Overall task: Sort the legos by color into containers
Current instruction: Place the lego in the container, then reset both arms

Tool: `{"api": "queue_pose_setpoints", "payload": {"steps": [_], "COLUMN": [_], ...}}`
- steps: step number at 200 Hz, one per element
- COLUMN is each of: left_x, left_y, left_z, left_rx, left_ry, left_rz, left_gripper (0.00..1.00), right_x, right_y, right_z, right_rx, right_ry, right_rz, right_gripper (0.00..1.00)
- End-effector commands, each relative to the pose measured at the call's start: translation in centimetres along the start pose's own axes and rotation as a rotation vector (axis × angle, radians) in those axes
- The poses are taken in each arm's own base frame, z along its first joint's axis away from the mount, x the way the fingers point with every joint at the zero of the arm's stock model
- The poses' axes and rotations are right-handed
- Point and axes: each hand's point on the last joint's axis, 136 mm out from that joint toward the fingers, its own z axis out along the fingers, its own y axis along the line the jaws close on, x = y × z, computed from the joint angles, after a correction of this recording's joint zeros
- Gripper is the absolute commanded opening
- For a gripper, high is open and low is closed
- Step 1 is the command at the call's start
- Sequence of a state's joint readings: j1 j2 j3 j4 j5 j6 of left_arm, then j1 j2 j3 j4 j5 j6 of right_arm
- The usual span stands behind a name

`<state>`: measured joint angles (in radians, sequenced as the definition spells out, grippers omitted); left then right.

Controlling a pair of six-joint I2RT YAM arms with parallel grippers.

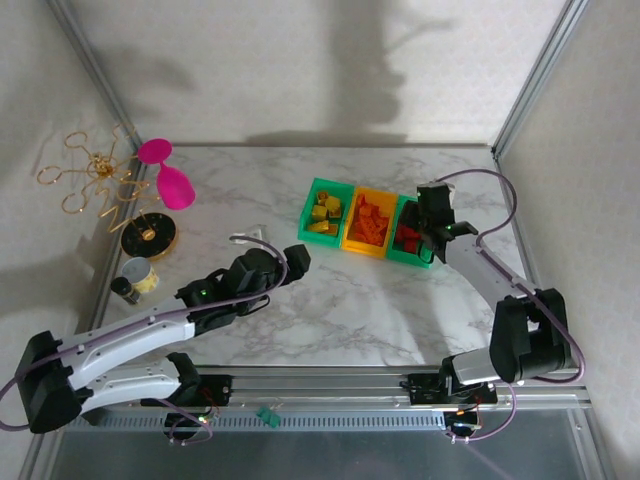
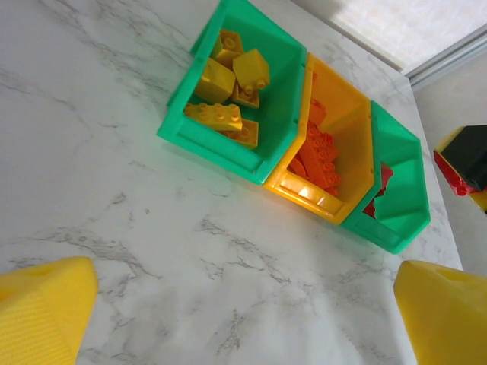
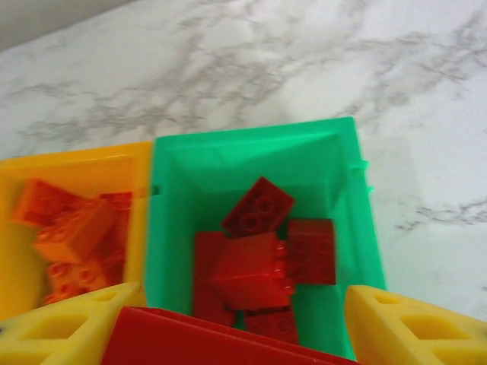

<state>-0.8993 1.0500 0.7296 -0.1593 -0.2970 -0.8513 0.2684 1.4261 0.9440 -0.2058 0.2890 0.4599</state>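
Observation:
Three containers stand in a row at the table's right centre. The left green bin (image 1: 312, 205) holds yellow legos (image 2: 228, 84). In the yellow-orange bin (image 1: 352, 238) lie orange legos (image 2: 319, 152), and the right green bin (image 3: 251, 160) has several red legos (image 3: 266, 243). My right gripper (image 3: 243, 298) hovers just above that right green bin (image 1: 420, 258), shut on a wide red lego (image 3: 213, 342) that spans its yellow fingers (image 3: 61, 327). My left gripper (image 2: 243, 319) hangs open over bare marble short of the bins, nothing between its fingers (image 2: 38, 312).
A pink goblet (image 1: 170, 180), a gold wire ornament (image 1: 95, 175), a black-and-gold disc (image 1: 150, 238) and a small jar (image 1: 135, 275) crowd the left side. Metal frame posts (image 1: 530, 80) and white walls bound the table.

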Motion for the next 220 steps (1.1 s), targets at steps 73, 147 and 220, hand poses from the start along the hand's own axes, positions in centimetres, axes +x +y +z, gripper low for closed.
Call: {"api": "queue_pose_setpoints", "payload": {"steps": [73,147,220], "left_x": [-0.6,-9.1,-16.4], "left_y": [-0.2,6.0,19.2], "left_z": [0.3,-1.2,-4.7], "left_rx": [0.018,-0.302,-0.757], "left_ry": [-0.035,-0.335,-0.67], "left_rz": [0.02,0.065,0.174], "left_gripper": [1.0,1.0,1.0], "right_x": [-2.0,-4.8,-1.0], "right_y": [-0.1,-5.4,-12.7], "right_z": [2.6,-2.3,-2.9], "right_rx": [0.057,0.152,0.272], "right_ry": [-0.01,-0.204,-0.498], "right_rz": [-0.04,0.076,0.041], "right_gripper": [0.84,0.98,0.99]}}
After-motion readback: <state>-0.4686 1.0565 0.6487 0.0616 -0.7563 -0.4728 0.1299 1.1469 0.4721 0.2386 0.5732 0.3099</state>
